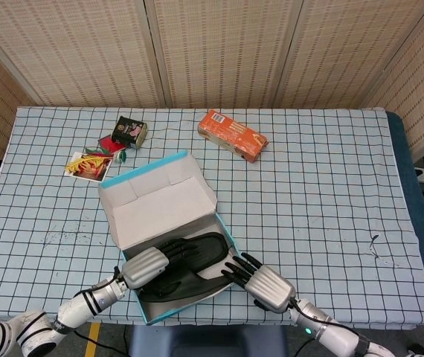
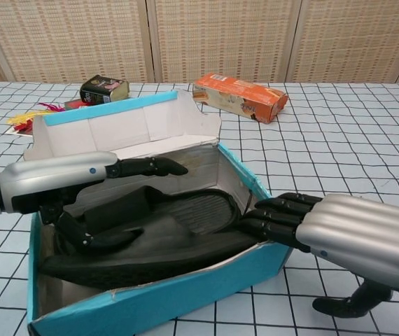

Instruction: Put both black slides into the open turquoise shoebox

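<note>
I'm hovering over slides (image 2: 164,234) inside shoebox (image 2: 185,297) w/ open left hand (image 2: 49,189); right hand (image 2: 357,238), fingers extended, holding nothing, is pressing the toe; pushing harder could tear its wall.

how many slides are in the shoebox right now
2, as far as shows. One slide lies deeper in the shoebox, its ribbed footbed up. The other slide lies along the near wall, partly over it, between the left hand and right hand.

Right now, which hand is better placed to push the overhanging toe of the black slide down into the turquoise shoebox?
The right hand: its fingertips already lie at the black rubber slide by the turquoise cardboard shoebox's right wall. The left hand is over the other end.
</note>
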Tool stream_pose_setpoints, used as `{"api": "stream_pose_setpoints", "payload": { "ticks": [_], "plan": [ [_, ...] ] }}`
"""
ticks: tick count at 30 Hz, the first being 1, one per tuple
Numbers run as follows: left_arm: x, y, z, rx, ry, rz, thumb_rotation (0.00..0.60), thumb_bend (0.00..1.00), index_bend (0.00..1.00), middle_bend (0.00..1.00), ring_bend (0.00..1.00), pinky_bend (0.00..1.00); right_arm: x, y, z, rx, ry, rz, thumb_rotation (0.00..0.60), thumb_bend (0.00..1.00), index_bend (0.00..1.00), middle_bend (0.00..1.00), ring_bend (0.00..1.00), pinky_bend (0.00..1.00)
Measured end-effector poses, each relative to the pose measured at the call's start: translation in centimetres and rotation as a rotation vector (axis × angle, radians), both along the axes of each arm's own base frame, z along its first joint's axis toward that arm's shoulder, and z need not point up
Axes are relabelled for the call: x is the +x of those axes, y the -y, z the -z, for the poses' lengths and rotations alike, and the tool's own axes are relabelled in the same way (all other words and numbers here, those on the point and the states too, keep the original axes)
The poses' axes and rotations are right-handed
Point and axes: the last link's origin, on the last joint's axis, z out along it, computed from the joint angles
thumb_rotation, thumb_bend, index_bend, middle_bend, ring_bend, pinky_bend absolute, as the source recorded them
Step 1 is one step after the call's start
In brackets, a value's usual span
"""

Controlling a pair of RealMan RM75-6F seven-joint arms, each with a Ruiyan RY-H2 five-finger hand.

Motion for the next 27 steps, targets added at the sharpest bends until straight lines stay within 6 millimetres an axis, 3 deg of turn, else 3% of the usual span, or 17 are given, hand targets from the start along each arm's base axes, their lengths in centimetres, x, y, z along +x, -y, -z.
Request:
{"api": "stream_pose_setpoints", "payload": {
  "ticks": [18, 23, 27],
  "plan": [
    [0.6, -0.3, -3.5, -0.059, 0.266, -0.058, 0.600, 0.47, 0.00, 0.00, 0.00, 0.05, 1.3, 0.6, 0.7, -0.049, -0.081, -0.025, 0.600, 0.18, 0.00, 0.00, 0.00, 0.00],
    [0.4, -0.8, -5.3, -0.023, 0.306, -0.058, 0.600, 0.47, 0.00, 0.00, 0.00, 0.05, 2.1, 0.3, 0.0, -0.045, -0.044, -0.012, 0.600, 0.18, 0.00, 0.00, 0.00, 0.00],
    [0.2, -1.3, -6.4, 0.018, 0.327, -0.066, 0.600, 0.47, 0.00, 0.00, 0.00, 0.05, 2.4, 0.1, -1.8, -0.050, 0.035, 0.020, 0.600, 0.18, 0.00, 0.00, 0.00, 0.00]
  ]
}}
